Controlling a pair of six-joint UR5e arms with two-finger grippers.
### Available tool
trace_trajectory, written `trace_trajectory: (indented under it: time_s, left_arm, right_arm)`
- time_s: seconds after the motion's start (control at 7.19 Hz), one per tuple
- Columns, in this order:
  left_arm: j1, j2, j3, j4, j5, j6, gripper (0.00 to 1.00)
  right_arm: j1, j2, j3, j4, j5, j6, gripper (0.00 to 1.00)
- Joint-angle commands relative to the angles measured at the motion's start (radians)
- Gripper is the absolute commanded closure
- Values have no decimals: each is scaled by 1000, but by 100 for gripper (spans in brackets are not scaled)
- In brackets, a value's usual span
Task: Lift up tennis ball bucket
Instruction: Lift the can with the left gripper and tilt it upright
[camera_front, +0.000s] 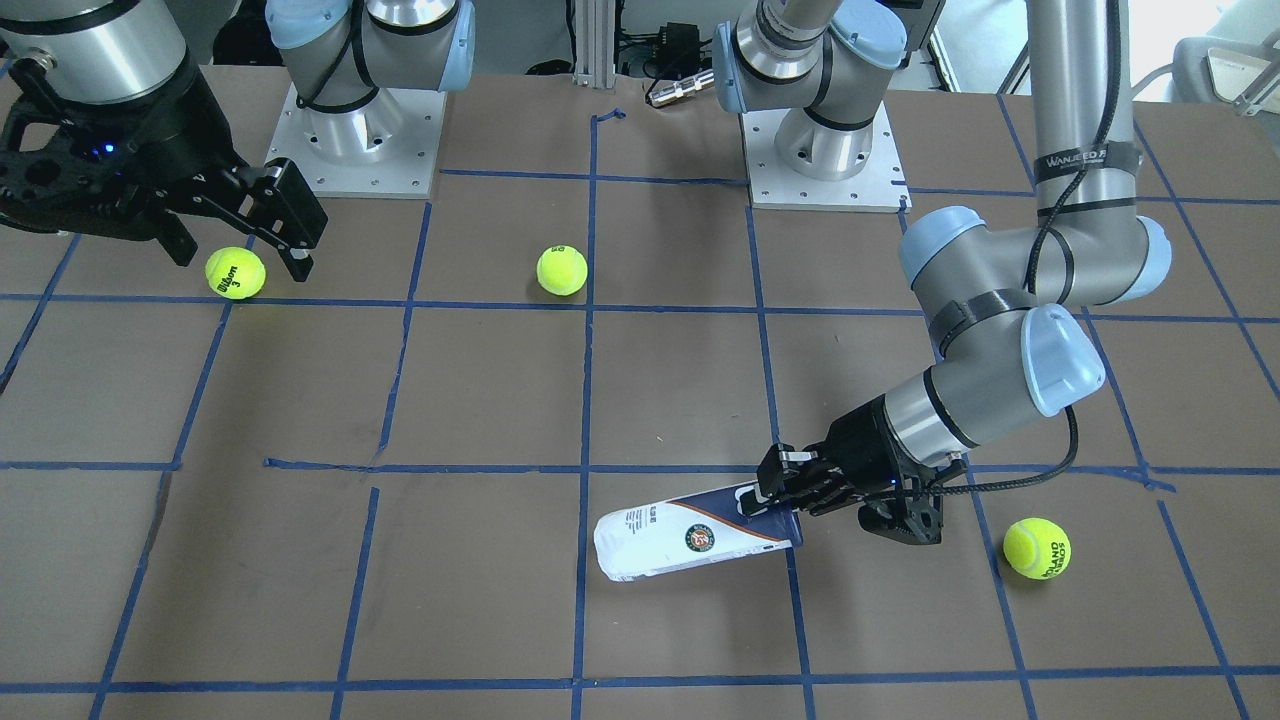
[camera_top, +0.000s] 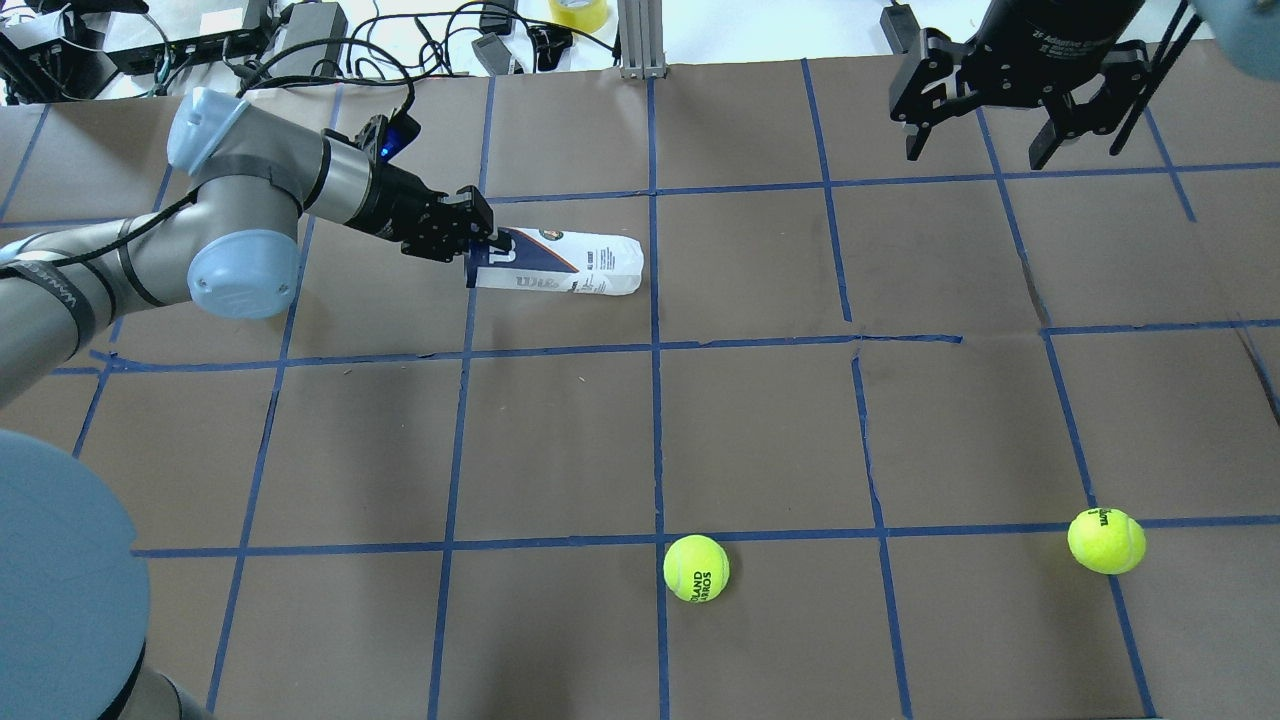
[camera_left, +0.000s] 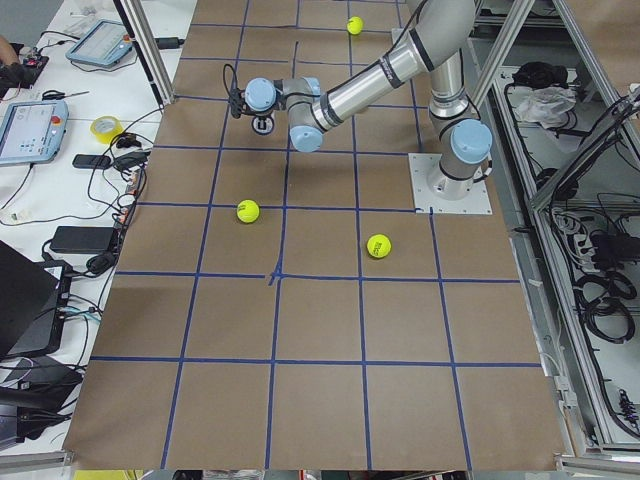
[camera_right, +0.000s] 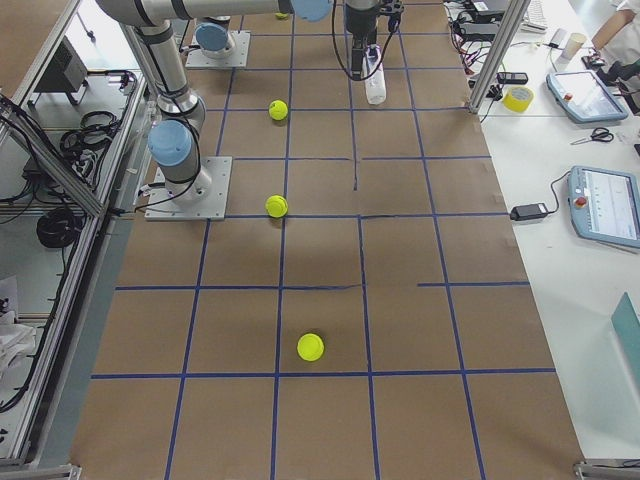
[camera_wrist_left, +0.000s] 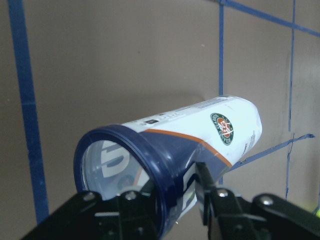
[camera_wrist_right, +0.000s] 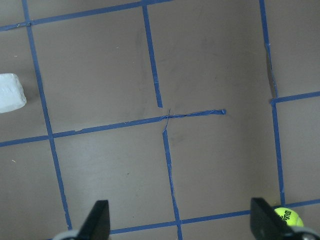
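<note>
The left claw (camera_top: 480, 232) is pinched narrow on the dark blue rim of the tennis ball bucket (camera_top: 570, 265). The left wrist view shows what the others do not: one finger (camera_wrist_left: 205, 185) is outside the wall and the other is inside the open mouth. From the claw the bucket runs straight away, white closed end farthest. I cannot tell whether it is clear of the table (camera_front: 500, 400). The front-facing and left views show a tennis ball (camera_front: 1037, 547) just behind this claw's wrist. Well apart, the right claw (camera_top: 975, 150) hangs spread wide, holding nothing. A second ball (camera_front: 236, 273) lies near below it, and its wrist view catches the bucket's white tip at the left edge.
</note>
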Motion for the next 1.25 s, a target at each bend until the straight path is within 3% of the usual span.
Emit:
trace_trajectory:
  time_s: [0.0,0.28,0.56,0.7,1.11]
  left_arm:
    - [-89,22,139,-71,200,-124,100]
    - [-158,35,270,-208,369,-155,100]
    - [-207,30,287,-222,432,-171,100]
    - [-245,16,289,-225,518,-163,100]
    - [-282,12,297,-276,529,-128,100]
  right_arm:
    - [-1,0,0,2,0,-3,0]
    - [-1,0,0,2,0,-5,0]
    - [-1,0,0,3,0,-5,0]
    - [-1,0,2,3,0,-3,0]
    - [-1,-1,2,8,0,0,0]
